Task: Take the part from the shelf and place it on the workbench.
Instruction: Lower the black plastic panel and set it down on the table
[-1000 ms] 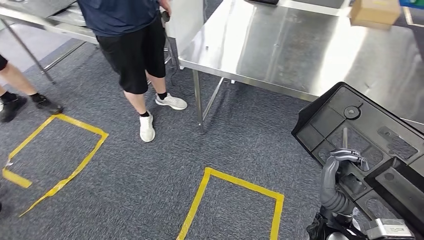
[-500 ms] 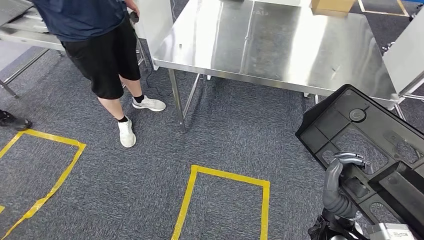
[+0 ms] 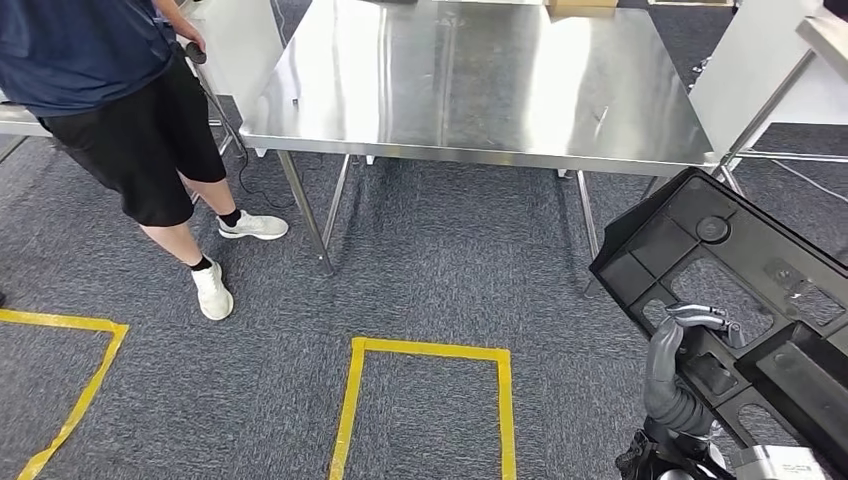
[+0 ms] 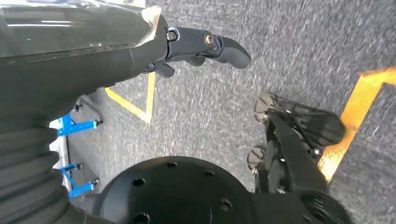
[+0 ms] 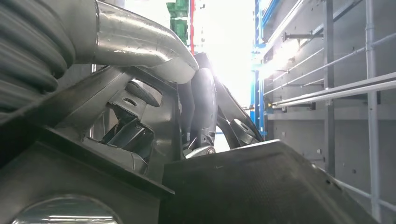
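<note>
Head view: bright, even overhead light; broad glare on the steel workbench [image 3: 480,80]; soft shadow beneath it; left wrist view: carpet [image 4: 289,46] streaked by blur; right wrist view: blown-out backlight, foreground dark.

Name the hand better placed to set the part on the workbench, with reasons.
Right. The right hand already grips the black part near the workbench; the left hand hangs over the carpet, holding nothing.

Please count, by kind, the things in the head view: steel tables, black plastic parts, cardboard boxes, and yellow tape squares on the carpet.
Shiny stainless steel tables: 3
Large black moulded plastic parts: 1
Brown cardboard boxes: 1
Yellow tape squares on the grey carpet: 2
Total: 7
</note>
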Robot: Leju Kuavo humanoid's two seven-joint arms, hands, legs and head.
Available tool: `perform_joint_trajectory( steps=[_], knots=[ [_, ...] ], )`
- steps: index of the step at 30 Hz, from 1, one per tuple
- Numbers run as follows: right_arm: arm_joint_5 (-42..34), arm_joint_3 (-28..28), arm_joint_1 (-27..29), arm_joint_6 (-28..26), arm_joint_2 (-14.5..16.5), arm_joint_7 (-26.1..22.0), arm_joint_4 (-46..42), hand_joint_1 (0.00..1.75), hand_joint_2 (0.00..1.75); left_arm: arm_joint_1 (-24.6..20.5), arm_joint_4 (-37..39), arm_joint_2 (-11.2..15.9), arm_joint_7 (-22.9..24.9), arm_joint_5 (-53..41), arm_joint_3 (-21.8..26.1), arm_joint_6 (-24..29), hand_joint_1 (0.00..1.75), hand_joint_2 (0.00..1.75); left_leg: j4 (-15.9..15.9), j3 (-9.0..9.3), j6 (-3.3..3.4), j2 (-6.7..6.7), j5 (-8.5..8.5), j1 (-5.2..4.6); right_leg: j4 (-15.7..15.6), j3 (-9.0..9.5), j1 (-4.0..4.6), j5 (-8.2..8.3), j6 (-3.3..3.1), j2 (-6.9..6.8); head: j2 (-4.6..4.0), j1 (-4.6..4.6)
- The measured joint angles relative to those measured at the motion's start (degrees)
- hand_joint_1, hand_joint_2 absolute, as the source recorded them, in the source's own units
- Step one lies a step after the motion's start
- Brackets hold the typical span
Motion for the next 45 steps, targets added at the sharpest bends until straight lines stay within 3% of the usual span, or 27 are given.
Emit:
perform_joint_trajectory(
  steps=[2,5,15,21,30,34,36,38,40,41,43,44,45],
  knots=[
    [0.1,0.0,0.0,0.2,0.0,0.0,0.0,1.75,1.75,0.0,0.0,-0.1,-0.2,-0.1,0.0,0.4,0.0,1.75,-2.7,1.02,0.23,-0.27,0.51,-0.13,0.2,-0.31,0.47,-0.13,0.18,0.19,0.0,0.07],
    [0.2,0.0,0.0,0.5,-0.1,-0.1,0.1,1.75,1.75,0.1,0.0,-0.2,-0.5,-0.4,0.0,0.9,0.0,1.75,-2.8,0.91,0.6,-0.22,0.67,-0.63,0.1,-0.68,0.46,-0.15,0.05,0.22,0.0,0.17],
    [0.3,0.0,0.0,0.5,-0.1,-0.5,0.3,1.75,1.75,0.1,0.0,-0.3,-1.0,-1.2,0.0,1.8,0.0,1.75,-2.7,0.64,1.35,-0.22,0.83,-1.19,-0.4,-0.4,0.04,0.39,0.83,0.22,0.0,0.21],
    [0.4,0.0,0.0,0.5,-0.1,-0.6,0.4,1.75,1.75,0.1,0.0,-0.3,-1.0,-1.9,-0.3,2.2,0.0,1.75,-2.7,0.61,1.4,-0.21,0.82,-1.16,-0.4,-0.47,0.04,0.38,1.21,0.22,0.0,0.19],
    [0.8,0.0,0.0,0.5,-0.1,-0.6,0.6,1.75,1.75,0.1,0.0,-0.3,-1.4,-2.4,-0.6,3.1,0.0,1.75,-2.6,0.6,1.4,-0.21,0.82,-0.96,-0.4,-0.44,0.22,0.44,1.27,0.23,0.0,0.17],
    [1.1,0.0,0.0,0.5,0.0,-0.7,0.5,1.75,1.75,0.1,0.0,-0.3,-1.4,-2.5,-0.6,3.1,0.0,1.75,-3.6,1.07,2.47,0.06,1.26,-0.74,-0.5,-0.52,-0.15,0.51,2.09,0.11,0.0,0.16],
    [1.1,0.1,-0.1,0.5,0.0,-0.7,0.5,1.75,1.75,0.1,0.0,-0.4,-1.4,-2.5,-0.6,3.1,0.0,1.75,-4.7,1.67,2.88,0.47,1.82,-0.28,2.9,-2.27,0.02,-1.28,1.9,-0.41,0.0,0.36],
    [1.2,0.1,-0.1,0.5,0.0,-0.7,0.6,1.75,1.75,0.1,0.0,-0.4,-1.4,-2.6,-0.6,3.0,0.0,1.75,-4.9,1.76,2.92,0.84,1.86,-0.26,10.5,-6.05,-0.16,-4.33,1.64,-0.78,0.0,0.49],
    [1.3,0.1,0.0,0.5,-0.1,-0.7,0.7,1.75,1.75,0.2,0.0,-0.4,-1.4,-2.7,-0.6,3.1,0.0,1.75,-4.8,1.77,2.68,1.09,1.73,-0.18,15.6,-8.65,-0.52,-5.62,2.14,-0.9,0.0,0.51],
    [1.3,0.1,0.1,0.5,-0.1,-0.7,0.8,1.75,1.75,0.2,0.0,-0.4,-1.4,-2.7,-0.6,3.1,0.0,1.75,-4.8,1.85,2.41,1.15,1.6,-0.03,14.8,-8.3,-0.75,-4.93,2.74,-1.01,0.0,0.52],
    [1.3,0.1,0.0,0.4,-0.1,-0.7,0.8,1.75,1.75,0.2,0.0,-0.5,-1.4,-2.8,-0.6,3.1,0.0,1.75,-4.4,2.08,1.5,1.19,1.11,0.36,7.6,-4.6,-1.38,-2.04,4.24,-1.59,0.0,0.61],
    [1.4,0.1,0.0,0.4,-0.1,-0.7,0.9,1.75,1.75,0.2,0.0,-0.4,-1.4,-2.8,-0.6,3.1,0.0,1.75,-4.0,2.09,0.88,1.19,0.73,0.43,4.0,-2.68,-1.52,-0.94,4.65,-1.92,0.0,0.84],
    [1.4,0.1,0.0,0.4,-0.1,-0.7,0.9,1.75,1.75,0.2,0.0,-0.3,-1.4,-2.9,-0.6,3.2,0.0,1.75,-3.7,2.09,0.29,1.18,0.35,0.4,1.7,-1.37,-1.63,-0.37,4.49,-2.09,0.0,1.0]
  ],
)
